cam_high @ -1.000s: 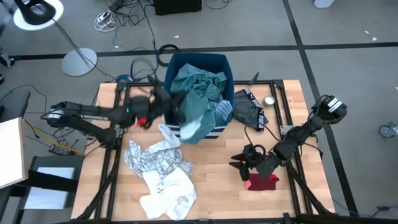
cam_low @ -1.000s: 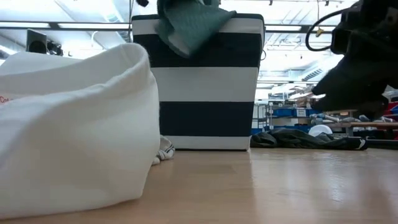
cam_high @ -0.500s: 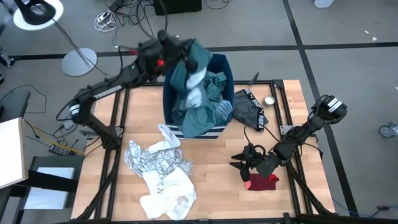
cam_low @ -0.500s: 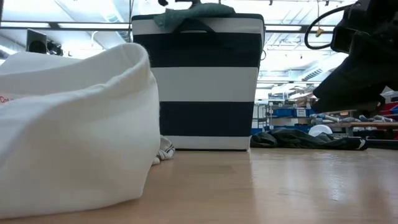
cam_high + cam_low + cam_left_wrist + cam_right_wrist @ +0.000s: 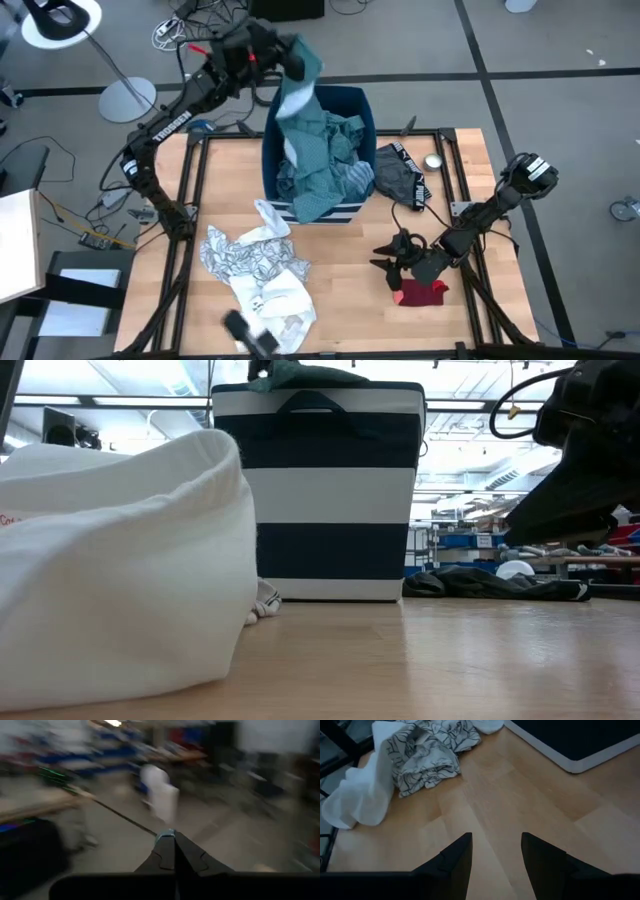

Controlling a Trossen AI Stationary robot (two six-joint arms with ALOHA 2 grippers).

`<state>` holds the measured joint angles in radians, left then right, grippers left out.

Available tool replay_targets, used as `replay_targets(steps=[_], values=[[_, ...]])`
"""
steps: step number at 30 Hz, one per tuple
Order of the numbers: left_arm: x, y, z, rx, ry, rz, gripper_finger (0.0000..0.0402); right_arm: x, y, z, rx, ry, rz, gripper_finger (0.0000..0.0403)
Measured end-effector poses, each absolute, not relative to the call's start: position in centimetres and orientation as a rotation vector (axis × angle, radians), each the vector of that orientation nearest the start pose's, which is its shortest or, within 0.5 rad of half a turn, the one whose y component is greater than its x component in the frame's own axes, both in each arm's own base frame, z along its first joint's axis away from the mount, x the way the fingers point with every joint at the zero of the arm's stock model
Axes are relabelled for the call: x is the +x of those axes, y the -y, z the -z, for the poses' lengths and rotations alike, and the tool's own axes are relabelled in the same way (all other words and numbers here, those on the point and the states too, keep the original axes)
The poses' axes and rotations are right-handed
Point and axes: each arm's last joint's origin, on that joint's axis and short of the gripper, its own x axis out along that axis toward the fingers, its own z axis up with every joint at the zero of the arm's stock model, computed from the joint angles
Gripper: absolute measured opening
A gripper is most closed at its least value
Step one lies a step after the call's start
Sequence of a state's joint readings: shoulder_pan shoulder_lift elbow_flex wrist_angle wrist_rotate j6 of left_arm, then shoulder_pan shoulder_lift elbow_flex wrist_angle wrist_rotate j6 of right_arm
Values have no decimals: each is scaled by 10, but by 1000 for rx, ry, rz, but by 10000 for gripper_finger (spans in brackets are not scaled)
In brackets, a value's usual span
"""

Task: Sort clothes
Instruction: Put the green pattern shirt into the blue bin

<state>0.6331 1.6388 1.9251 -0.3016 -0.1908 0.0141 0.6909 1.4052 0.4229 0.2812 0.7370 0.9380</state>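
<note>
Item: table mid-sort. We record the left gripper point(image 5: 283, 62) raised beyond the far rim of the striped bin point(image 5: 352, 100), fingers pressed together in its wrist view; from above a teal cloth point(image 5: 300, 75) hangs at it, apparently pinched, its lower end touching the heap of teal and light blue clothes point(image 5: 320, 160) that overfills the bin. The right gripper point(image 5: 392, 262) waits low over the near right of the table, fingers apart and holding nothing, just beside the small red garment point(image 5: 423, 291). Also listed: black-printed white garment point(image 5: 250, 258) and white garment point(image 5: 270, 305) at near left, black garment point(image 5: 402, 178) right of the bin. Risks, as we judge them: the hanging cloth may drag other pieces out of the heap as it lifts, since they lie tangled; a thin pinch could slip and drop it off the table's far edge. Views compared: the high view shows the lifted cloth; the left wrist view is motion-smeared and shows shut fingertips point(image 5: 167, 852) but little fabric; the low view shows the bin's striped wall, hidden from above; the right wrist view shows the printed garment close.
</note>
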Motion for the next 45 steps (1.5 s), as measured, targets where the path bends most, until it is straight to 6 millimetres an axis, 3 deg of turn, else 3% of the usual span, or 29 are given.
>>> replay_targets(steps=[9, 18, 23, 28, 31, 35, 45], values=[[314, -189, -435, -93, -439, -304, 8, 192, -126, -134, 442, -461, 316, 171], [365, -192, -345, -266, -818, -230, 37, 192, -125, -134, 443, -463, 317, 171], [378, -199, -285, -386, -1076, -214, 83, 192, -125, -134, 462, -461, 322, 171], [384, -201, -254, -431, -1202, -193, 126, 192, -125, -134, 465, -463, 321, 171], [386, -200, -252, -431, -1205, -191, 134, 192, -125, -134, 464, -464, 321, 171], [384, -197, -270, -413, -1172, -214, 136, 192, -126, -134, 465, -465, 320, 171], [362, -167, -373, -280, -917, -244, 136, 192, -125, -134, 462, -466, 320, 171]])
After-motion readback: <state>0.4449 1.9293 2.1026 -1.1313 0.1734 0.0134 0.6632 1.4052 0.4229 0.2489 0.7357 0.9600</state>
